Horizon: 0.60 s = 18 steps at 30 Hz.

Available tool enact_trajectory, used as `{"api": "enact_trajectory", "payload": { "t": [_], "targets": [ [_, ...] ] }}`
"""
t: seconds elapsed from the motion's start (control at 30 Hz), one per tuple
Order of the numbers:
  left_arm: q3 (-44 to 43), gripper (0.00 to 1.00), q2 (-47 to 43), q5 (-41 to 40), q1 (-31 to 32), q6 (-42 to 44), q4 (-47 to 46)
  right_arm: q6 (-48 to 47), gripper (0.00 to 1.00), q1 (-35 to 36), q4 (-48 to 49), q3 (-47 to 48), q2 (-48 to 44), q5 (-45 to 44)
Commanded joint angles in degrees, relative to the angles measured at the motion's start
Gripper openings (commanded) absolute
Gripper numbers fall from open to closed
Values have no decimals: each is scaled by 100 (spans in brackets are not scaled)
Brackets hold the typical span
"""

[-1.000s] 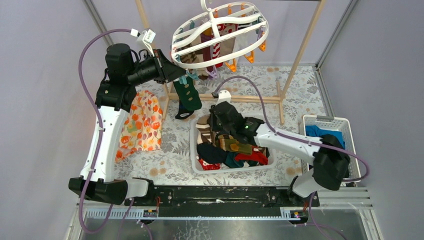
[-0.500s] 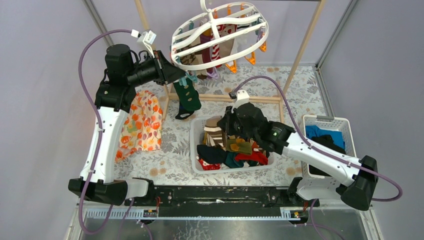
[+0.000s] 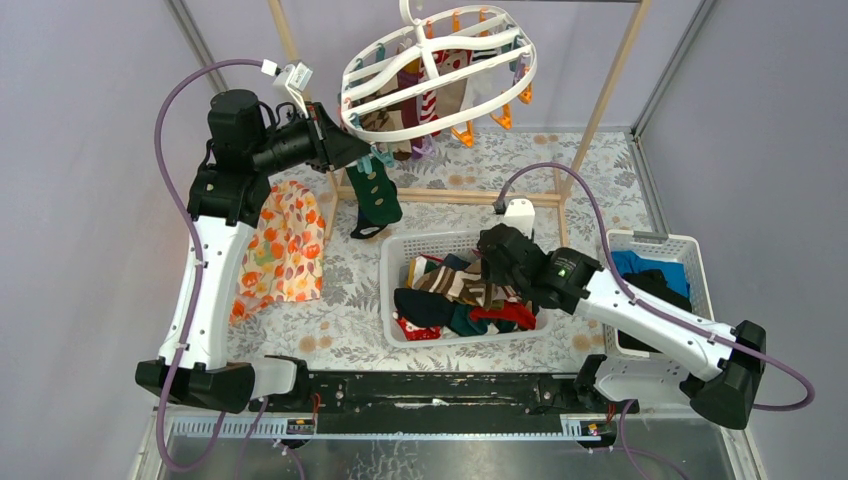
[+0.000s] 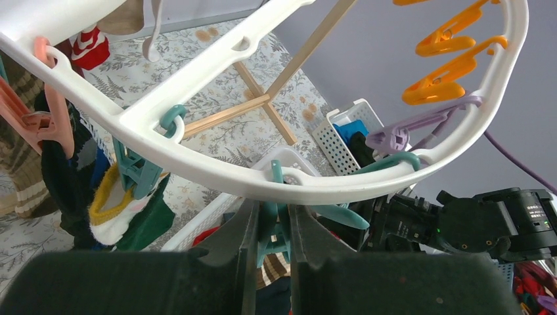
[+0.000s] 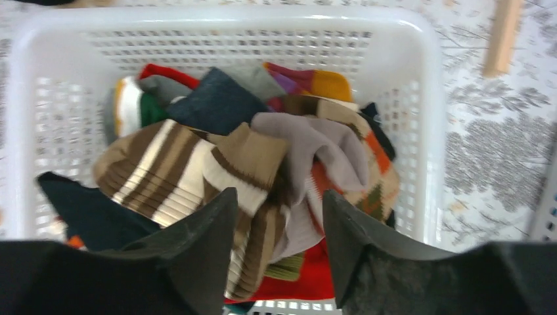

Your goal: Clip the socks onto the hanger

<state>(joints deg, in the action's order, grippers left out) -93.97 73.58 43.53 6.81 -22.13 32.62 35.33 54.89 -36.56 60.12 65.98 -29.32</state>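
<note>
Item: hanger point(image 3: 430, 60), white oval, hung from the wooden rack point(image 3: 600, 100) above the table's far side; its near rim point(image 4: 197, 167) crosses the left wrist view.
Left gripper point(image 4: 272, 244): fingers clenched on a teal clip point(image 4: 270, 226) under that rim. Whether the clip's mouth is forced apart cannot be told. A dark green sock point(image 3: 375, 195) hangs just beside it.
Socks point(image 3: 460, 295): heaped in the white basket point(image 3: 392, 290), walls on all sides, bare patterned table around it.
Right gripper point(image 5: 279, 197): fingers released, spread above a brown striped sock point(image 5: 171, 170) on the heap, near the basket's right wall.
Change: a second ago these fingers were clamped and further left; the left arm holds as before.
</note>
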Motion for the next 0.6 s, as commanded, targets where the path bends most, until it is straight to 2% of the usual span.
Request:
{"api": "enact_trajectory", "payload": {
  "t": [0.0, 0.13, 0.2, 0.27, 0.37, 0.47, 0.57],
  "targets": [
    [-5, 0, -108, 133, 31, 194, 137, -23, 62, -27, -781, 194, 17, -967],
    [-30, 0, -98, 158, 24, 262, 198, -664, 73, 153, -573, 629, 36, -1012],
    [-34, 0, -99, 164, 31, 283, 207, -1369, 76, 425, 44, 693, 61, -304],
    [-46, 0, -79, 175, 30, 297, 218, -1997, 76, 646, 536, 741, 307, 589],
    [-27, 0, -81, 201, 31, 289, 225, -2887, 76, 946, 703, 940, 999, 1302],
    [-14, 0, -91, 221, 30, 295, 227, -3683, 76, 1016, 755, 965, 1595, 1711],
    [-8, 0, -115, 222, 22, 327, 253, -4105, 75, 1033, 1157, 821, 1849, 1600]
  ]
}}
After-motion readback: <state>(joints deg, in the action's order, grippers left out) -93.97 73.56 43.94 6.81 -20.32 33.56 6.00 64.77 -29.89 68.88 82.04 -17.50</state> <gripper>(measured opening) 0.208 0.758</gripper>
